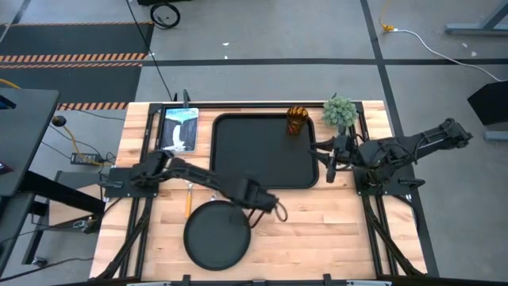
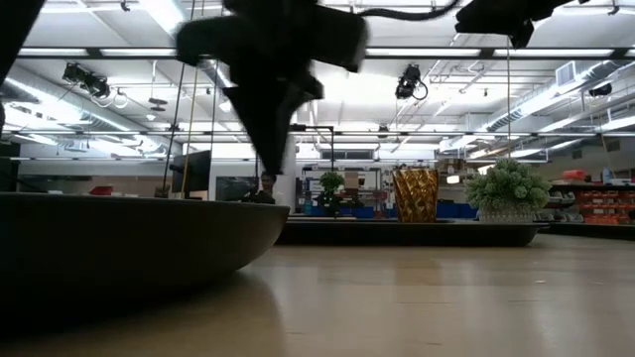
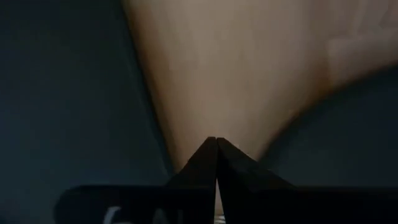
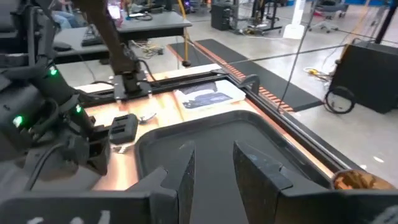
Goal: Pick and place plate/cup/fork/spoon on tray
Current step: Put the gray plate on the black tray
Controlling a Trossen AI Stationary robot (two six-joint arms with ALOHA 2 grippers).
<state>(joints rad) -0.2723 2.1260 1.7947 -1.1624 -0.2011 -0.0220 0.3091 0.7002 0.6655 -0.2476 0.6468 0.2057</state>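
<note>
The black tray (image 1: 262, 151) lies at the table's middle. The amber cup (image 1: 296, 121) stands in the tray's far right corner and also shows in the low view (image 2: 415, 194). The round black plate (image 1: 216, 234) lies on the table near the front edge. My left gripper (image 1: 240, 208) is shut and points down just above the plate's far rim (image 2: 253, 213). The spoon's orange handle (image 1: 187, 202) lies on the table left of the plate. I cannot pick out the fork. My right gripper (image 4: 214, 165) is open and empty over the tray's right edge.
A small green potted plant (image 1: 340, 111) stands at the tray's far right corner. A printed booklet (image 1: 179, 127) lies left of the tray. Bare wood (image 1: 333, 230) shows right of the plate.
</note>
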